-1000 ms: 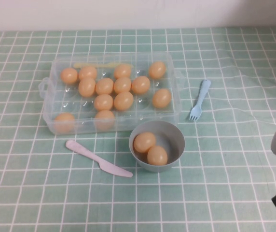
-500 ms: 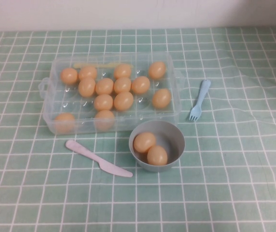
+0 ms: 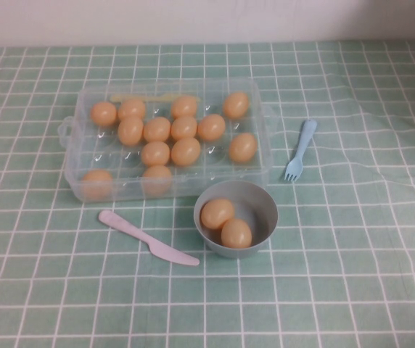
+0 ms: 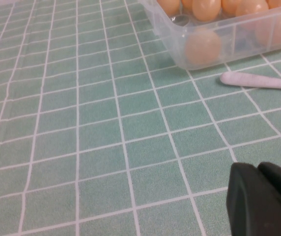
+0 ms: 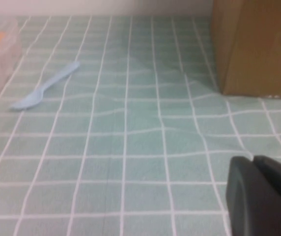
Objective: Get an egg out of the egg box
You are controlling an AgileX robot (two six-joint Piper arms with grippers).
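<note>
High view: we see the egg box [image 3: 165, 138] on the green-checked worktop [image 3: 338, 275], with thirteen eggs in its cups.
Egg: we mark one [image 3: 242, 147] at the box's right side.
Bowl [image 3: 260, 210]: grey, just in front of the box, two eggs inside.
Left tool [image 4: 264, 199]: low over bare cloth; closed, we judge, holding nothing.
Right tool [image 5: 263, 194]: closed and empty, near a brown box [image 5: 256, 44].

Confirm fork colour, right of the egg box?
Light blue fork, plain and unpatterned; clearest in the high view.
</note>
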